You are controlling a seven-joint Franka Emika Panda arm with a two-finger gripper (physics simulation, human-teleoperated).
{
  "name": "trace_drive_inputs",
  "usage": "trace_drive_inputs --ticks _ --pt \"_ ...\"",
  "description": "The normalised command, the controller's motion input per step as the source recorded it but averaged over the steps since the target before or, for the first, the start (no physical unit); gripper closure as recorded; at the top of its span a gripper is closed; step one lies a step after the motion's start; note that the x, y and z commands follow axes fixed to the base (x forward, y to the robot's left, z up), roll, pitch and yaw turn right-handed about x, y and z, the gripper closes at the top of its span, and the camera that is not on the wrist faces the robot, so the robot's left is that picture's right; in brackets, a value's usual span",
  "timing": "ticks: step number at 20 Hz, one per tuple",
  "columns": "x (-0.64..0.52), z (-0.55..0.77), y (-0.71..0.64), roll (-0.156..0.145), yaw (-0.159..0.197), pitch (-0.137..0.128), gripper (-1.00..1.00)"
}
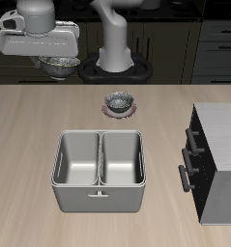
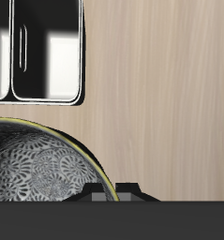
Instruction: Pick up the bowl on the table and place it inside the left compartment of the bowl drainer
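The bowl (image 1: 58, 67), small, grey and metallic, hangs in the air above the table's back edge, with my gripper (image 1: 56, 59) shut on its rim. Up close the wrist view shows the bowl (image 2: 38, 169) with its dark speckled inside, and a fingertip (image 2: 118, 190) on its rim. The bowl drainer (image 1: 98, 198), a grey steel basin with two wells and a small front handle, stands near the table's front edge, well apart from the bowl. Both wells look empty. In the wrist view part of the drainer (image 2: 81, 56) shows beyond the bowl.
A twin grey bowl (image 1: 119, 100) sits on a reddish round plate (image 1: 118, 112) on the table behind the drainer. A dark boxy cabinet (image 1: 218, 159) with bar handles stands beside the drainer. The robot's base (image 1: 115, 60) is at the back.
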Motion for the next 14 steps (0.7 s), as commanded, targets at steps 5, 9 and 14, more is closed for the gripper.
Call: trace_drive_inputs --ticks 5,9,14 --pt "0.14 0.15 0.24 0.028 -0.021 -0.018 1.00" --pt "0.19 0.07 0.21 0.016 -0.003 -0.001 1.00" --pt "0.26 0.03 0.32 0.025 -0.003 0.003 1.00"
